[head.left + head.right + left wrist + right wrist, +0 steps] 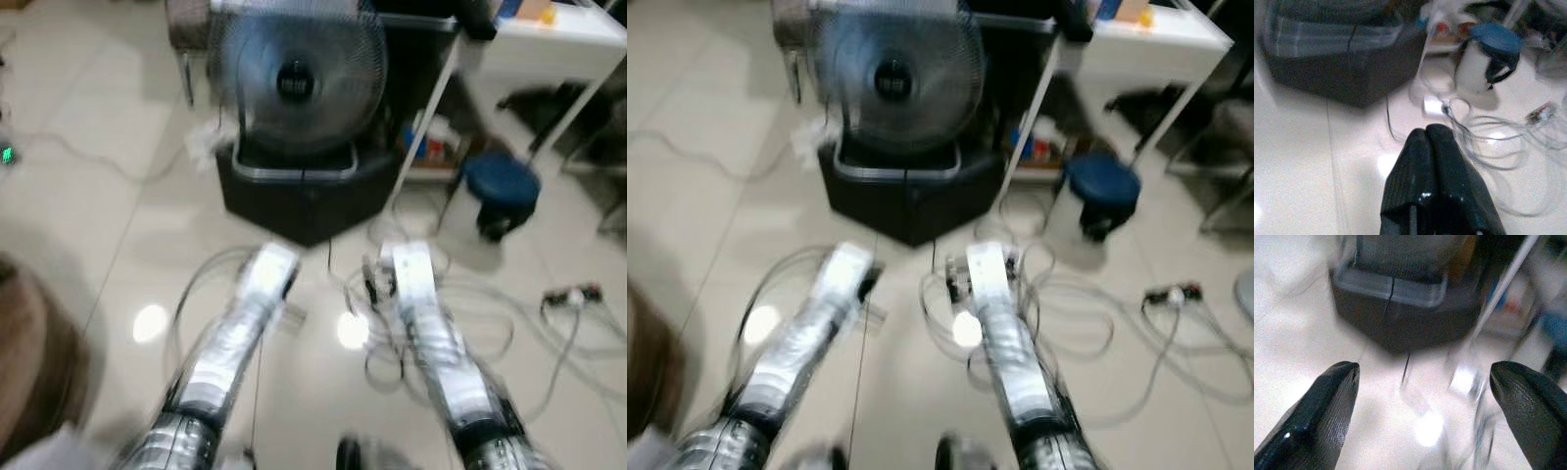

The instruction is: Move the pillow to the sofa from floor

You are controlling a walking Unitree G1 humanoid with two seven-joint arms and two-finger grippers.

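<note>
Tile floor (88, 186) runs under both silver arms, the head views blurred. At the floor's left edge sits a brown rounded shape (29, 362), too blurred to say if it is the pillow. The left gripper (1426, 131) has its fingers pressed together over bare tile; the right gripper (1425, 382) has its fingers spread wide. Ahead stands a fan (294, 83) on a black base (304, 191). Loose cables (490, 323) lie on the right, near a blue-lidded bin (502, 186) and a white table (558, 44).
</note>
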